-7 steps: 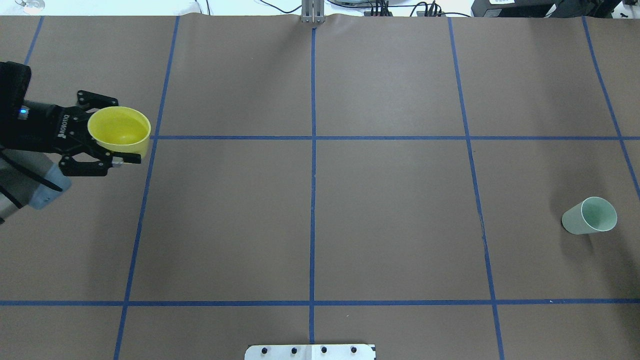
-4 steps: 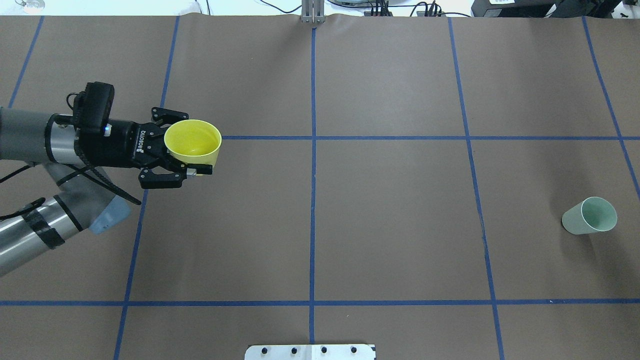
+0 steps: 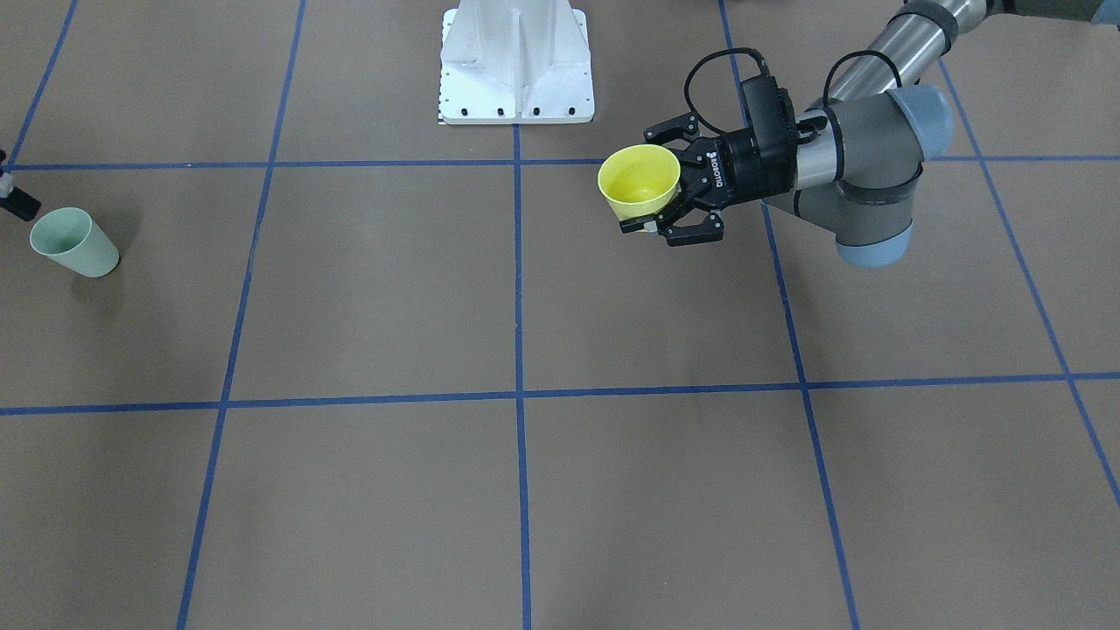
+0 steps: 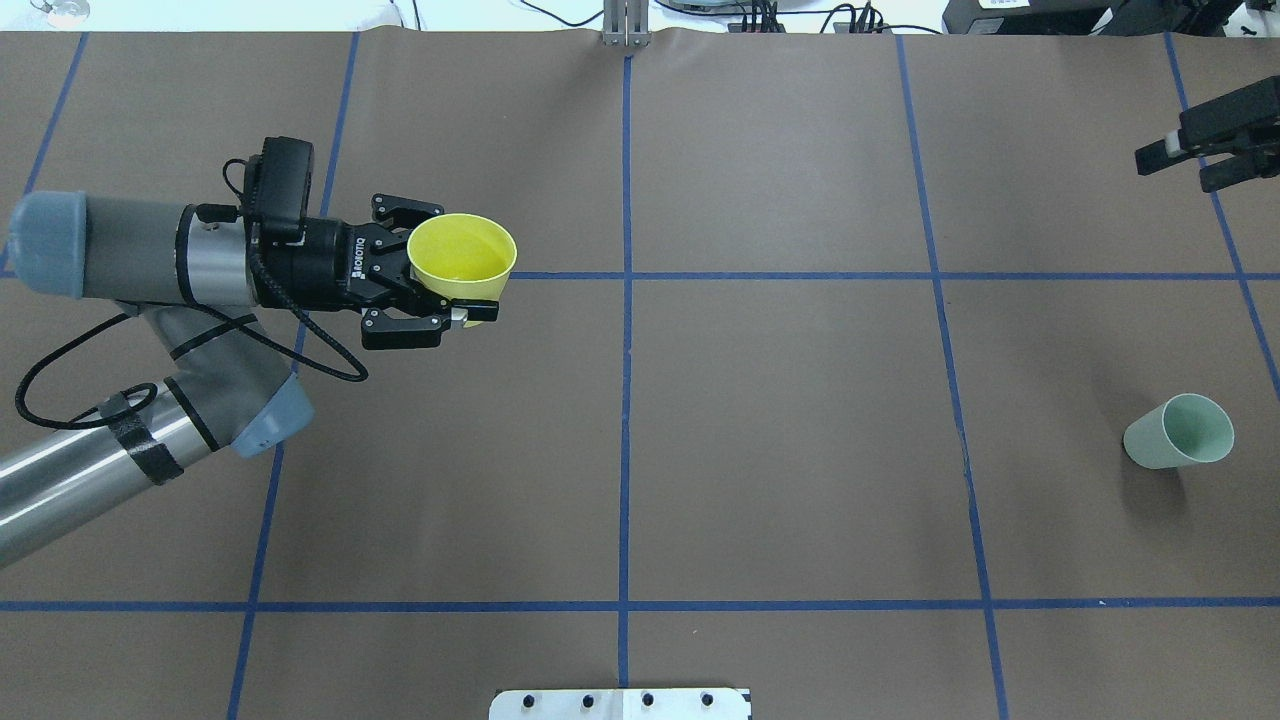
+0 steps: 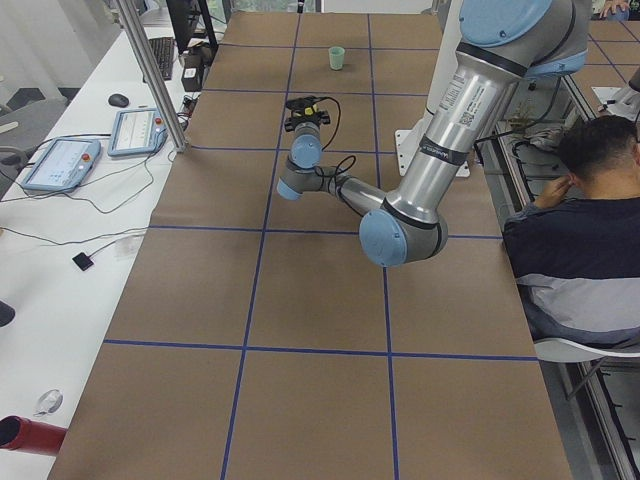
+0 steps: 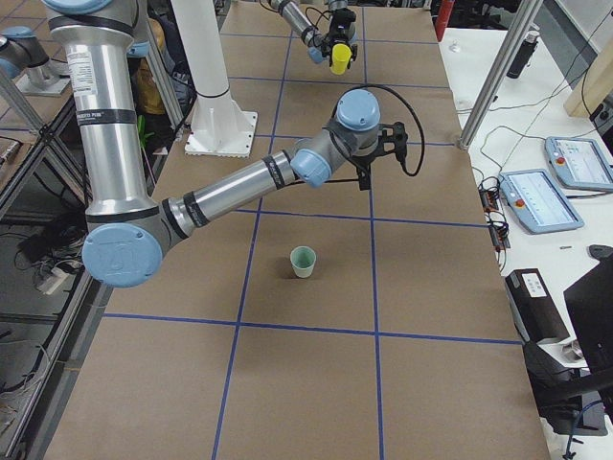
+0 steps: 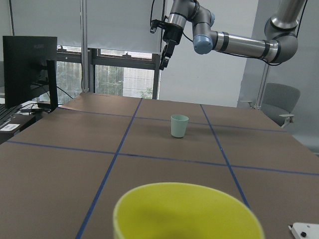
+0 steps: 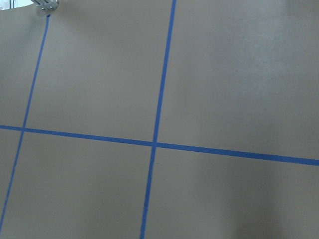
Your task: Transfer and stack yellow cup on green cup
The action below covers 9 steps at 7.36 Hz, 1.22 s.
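Observation:
My left gripper [image 4: 455, 268] is shut on the yellow cup [image 4: 462, 255], holding it upright by the wall above the table, left of centre. The cup and the gripper [image 3: 646, 184] also show in the front view, the cup [image 3: 639, 179] rim up. The cup's rim [image 7: 187, 214] fills the bottom of the left wrist view. The green cup [image 4: 1180, 431] stands alone at the far right, also in the front view [image 3: 72, 241] and the left wrist view [image 7: 179, 125]. My right gripper [image 4: 1185, 165] hovers at the upper right edge, open and empty, well behind the green cup.
Brown paper with blue tape lines [image 4: 626, 400] covers the table. The white robot base [image 3: 516, 61] stands at the near edge. A metal post [image 4: 626, 25] sits at the far edge. A seated person [image 5: 585, 230] is beside the table.
My left arm has carried the yellow cup to the right, toward the table's middle. My right gripper has come into view at the upper right. The green cup has not moved.

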Motion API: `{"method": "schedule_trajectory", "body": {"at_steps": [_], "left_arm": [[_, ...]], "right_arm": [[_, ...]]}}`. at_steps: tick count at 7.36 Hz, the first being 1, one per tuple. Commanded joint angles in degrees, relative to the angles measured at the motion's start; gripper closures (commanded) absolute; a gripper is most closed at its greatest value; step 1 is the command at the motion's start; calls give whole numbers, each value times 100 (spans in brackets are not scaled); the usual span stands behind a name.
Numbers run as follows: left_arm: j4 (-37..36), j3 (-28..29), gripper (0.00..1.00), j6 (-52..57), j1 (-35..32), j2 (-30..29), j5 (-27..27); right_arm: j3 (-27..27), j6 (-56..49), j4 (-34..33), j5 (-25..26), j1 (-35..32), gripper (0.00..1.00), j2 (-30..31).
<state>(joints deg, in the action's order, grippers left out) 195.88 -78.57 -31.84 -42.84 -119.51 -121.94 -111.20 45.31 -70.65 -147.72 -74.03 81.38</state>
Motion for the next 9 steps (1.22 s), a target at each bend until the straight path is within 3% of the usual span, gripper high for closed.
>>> {"method": "schedule_trajectory", "body": {"at_steps": [1,5,7,9], "left_arm": [[-216,60,100,2,134,-186,275],[-260,543,100,107,241,-625,381],[-304,606,100,624,258,-626,373],[-304,615,97,1125,407,-635,373]], "right_arm": [[-95,767,-2,216,755,0,-637],[-25,2305,-290,1279,2205,0,-1789],[-16,2325,-1351,1325,2445,0,-2562],[194,2343,-1547,1334,2709,0,-2924]]}}
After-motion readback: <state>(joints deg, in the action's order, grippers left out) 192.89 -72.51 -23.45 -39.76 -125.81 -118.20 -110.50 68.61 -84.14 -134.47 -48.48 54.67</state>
